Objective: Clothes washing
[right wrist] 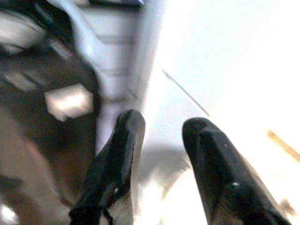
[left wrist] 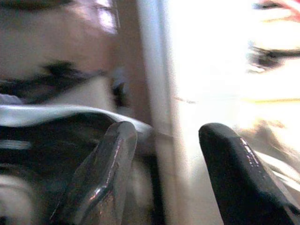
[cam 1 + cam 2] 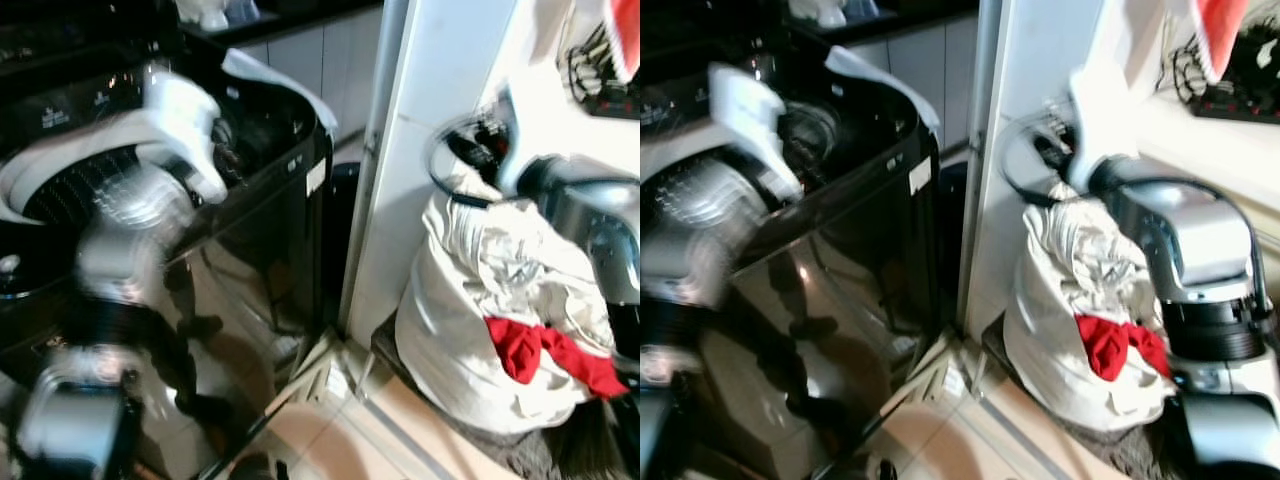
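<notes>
Laundry fills 1 white bag (image 3: 470,340) on the floor beside a white wall panel (image 3: 420,150), with 1 red garment (image 3: 545,355) spilling at its front. 1 black washing machine (image 3: 250,230) stands left of that panel, white cloth (image 3: 185,130) draped over its open top. Left gripper (image 2: 164,173) and right gripper (image 1: 161,164) both have fingers spread, gripping nothing.

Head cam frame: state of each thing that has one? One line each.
Washing machine: lid up, white cloth draped over its top rim.
Laundry bag: open at the top, full, clothes bulging out.
Red garment: hanging partly out of the bag.
Left end effector: open, holding nothing.
Right end effector: open, holding nothing.
</notes>
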Controlling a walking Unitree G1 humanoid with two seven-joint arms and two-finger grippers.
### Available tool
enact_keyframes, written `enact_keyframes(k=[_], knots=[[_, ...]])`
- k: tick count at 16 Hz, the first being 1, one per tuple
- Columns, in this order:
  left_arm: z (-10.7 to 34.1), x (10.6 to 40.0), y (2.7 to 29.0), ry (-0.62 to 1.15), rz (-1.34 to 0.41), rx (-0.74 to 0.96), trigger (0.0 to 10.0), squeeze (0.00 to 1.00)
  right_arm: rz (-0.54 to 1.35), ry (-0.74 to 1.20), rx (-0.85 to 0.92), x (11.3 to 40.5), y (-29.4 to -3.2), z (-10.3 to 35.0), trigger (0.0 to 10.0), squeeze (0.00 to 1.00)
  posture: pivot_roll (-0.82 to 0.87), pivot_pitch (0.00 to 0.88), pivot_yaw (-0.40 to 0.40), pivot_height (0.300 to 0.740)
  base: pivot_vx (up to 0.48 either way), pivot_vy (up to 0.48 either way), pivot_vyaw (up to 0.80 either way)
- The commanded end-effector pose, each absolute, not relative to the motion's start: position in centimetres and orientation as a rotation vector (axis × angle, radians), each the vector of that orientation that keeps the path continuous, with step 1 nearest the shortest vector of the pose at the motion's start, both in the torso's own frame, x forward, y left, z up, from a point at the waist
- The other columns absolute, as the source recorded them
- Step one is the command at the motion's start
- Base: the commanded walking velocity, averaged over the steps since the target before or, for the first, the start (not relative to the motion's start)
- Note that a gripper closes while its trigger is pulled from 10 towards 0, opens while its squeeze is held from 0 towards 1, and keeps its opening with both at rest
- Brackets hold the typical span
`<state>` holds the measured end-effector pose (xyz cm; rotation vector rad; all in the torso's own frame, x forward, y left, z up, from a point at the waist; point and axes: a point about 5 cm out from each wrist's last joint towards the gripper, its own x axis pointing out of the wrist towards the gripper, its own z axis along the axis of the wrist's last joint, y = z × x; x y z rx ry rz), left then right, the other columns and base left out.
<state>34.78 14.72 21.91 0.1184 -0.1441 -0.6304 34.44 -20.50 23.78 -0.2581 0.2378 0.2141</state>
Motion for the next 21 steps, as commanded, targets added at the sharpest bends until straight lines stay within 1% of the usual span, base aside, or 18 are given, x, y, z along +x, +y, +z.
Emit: enact_keyframes(k=[1, 2, 4, 7, 9, 11, 13, 14, 16, 18, 19, 21], knots=[[21.5, 34.3, 13.4, -0.112, -0.692, 0.125, 10.0, 0.00, 0.182, 0.254, -0.287, 34.7, -21.3, 23.2, 10.0, 1.00, 0.04, 0.000, 0.017, 0.740, 0.000, 0.000, 0.00], [20.0, 32.9, 11.3, -0.048, -0.822, 0.085, 10.0, 0.00, 0.140, 0.292, -0.286, 35.1, -22.8, 22.4, 10.0, 1.00, 0.03, 0.000, 0.024, 0.740, 0.000, 0.000, 0.00], [18.1, 31.3, 9.0, 0.031, -0.927, 0.067, 10.0, 0.00, 0.159, 0.400, -0.337, 35.2, -24.9, 20.1, 10.0, 1.00, 0.02, 0.000, 0.028, 0.740, 0.000, 0.000, 0.00], [17.4, 30.5, 8.3, 0.097, -0.923, 0.080, 10.0, 0.00, 0.238, 0.475, -0.392, 34.8, -25.7, 18.2, 10.0, 1.00, 0.02, 0.000, 0.027, 0.740, 0.000, 0.000, 0.00], [17.8, 29.1, 7.5, 0.105, -1.056, 0.061, 10.0, 0.00, 0.265, 0.554, -0.474, 34.4, -26.6, 16.3, 10.0, 1.00, 0.02, 0.000, 0.027, 0.740, 0.000, 0.000, 0.00], [18.1, 27.3, 7.0, 0.130, -1.205, 0.012, 10.0, 0.00, 0.235, 0.589, -0.501, 34.6, -27.7, 15.4, 10.0, 1.00, 0.02, 0.000, 0.027, 0.740, 0.000, 0.000, 0.00], [17.9, 26.4, 6.7, 0.167, -1.254, 0.019, 10.0, 0.00, 0.247, 0.651, -0.538, 34.4, -28.0, 14.2, 10.0, 0.99, 0.02, 0.000, 0.027, 0.740, 0.000, 0.000, 0.00], [17.9, 26.3, 6.7, 0.178, -1.254, 0.017, 10.0, 0.00, 0.274, 0.672, -0.545, 34.2, -27.9, 13.7, 10.0, 0.00, 0.02, 0.000, 0.027, 0.740, 0.000, 0.000, 0.00], [18.2, 26.4, 6.7, 0.133, -1.258, 0.053, 10.0, 0.00, 0.263, 0.674, -0.573, 34.4, -28.2, 13.0, 10.0, 0.00, 0.03, 0.000, 0.026, 0.740, 0.000, 0.000, 0.00], [18.2, 26.5, 6.9, 0.129, -1.252, 0.058, 10.0, 0.00, 0.255, 0.674, -0.557, 34.4, -28.4, 12.8, 10.0, 0.00, 0.04, 0.000, 0.025, 0.740, 0.000, 0.000, 0.00], [18.3, 26.4, 6.9, 0.133, -1.251, 0.063, 10.0, 0.00, 0.242, 0.681, -0.554, 34.4, -28.7, 12.6, 0.0, 0.00, 0.04, 0.000, 0.023, 0.740, 0.000, 0.000, 0.00], [18.4, 26.4, 7.0, 0.129, -1.254, 0.064, 10.0, 0.00, 0.227, 0.701, -0.530, 34.3, -29.0, 12.4, 0.0, 0.00, 0.04, 0.000, 0.022, 0.740, 0.000, 0.000, 0.00]])
